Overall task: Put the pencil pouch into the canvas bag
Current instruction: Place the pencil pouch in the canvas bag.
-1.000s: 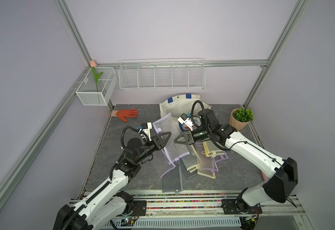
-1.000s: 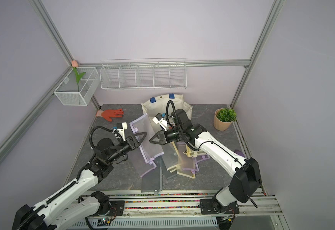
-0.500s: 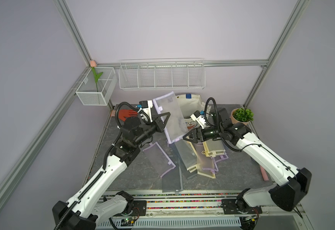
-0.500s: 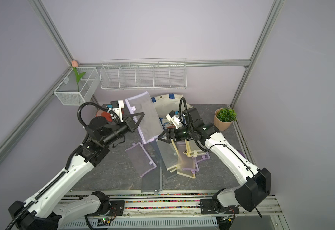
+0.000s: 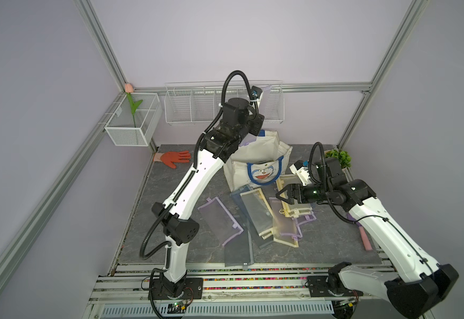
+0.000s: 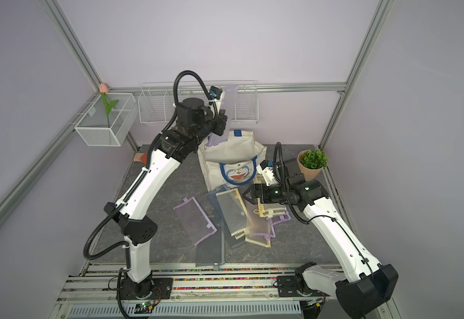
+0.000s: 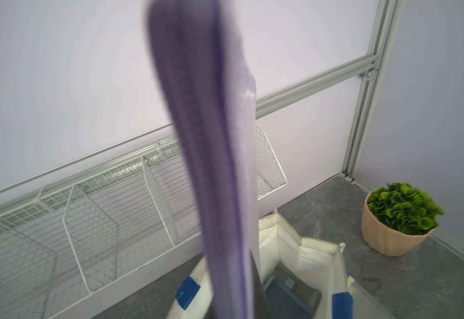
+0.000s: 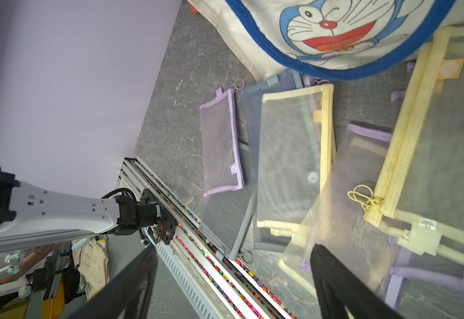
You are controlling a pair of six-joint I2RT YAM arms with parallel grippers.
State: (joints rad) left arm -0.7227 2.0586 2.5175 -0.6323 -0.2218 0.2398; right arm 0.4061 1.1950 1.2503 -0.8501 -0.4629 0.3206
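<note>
Purple-edged translucent mesh pencil pouch (image 7: 217, 165) hanging upright, pinched by left gripper (image 5: 256, 125), now raised over cream cat-face canvas bag (image 5: 255, 154), right gripper (image 5: 280, 195) spread empty.

An orange work glove (image 5: 174, 158) is lying flat at the far left of the dark grey stone-patterned worktop (image 5: 167, 190). A green artificial plant in a beige ribbed pot (image 6: 312, 163) is standing in the far right corner. A long white wire basket (image 5: 192, 109) is hanging along the back. Beside it, a white mesh box basket (image 5: 130, 132) is holding an upright pink artificial tulip (image 5: 128, 88).
</note>
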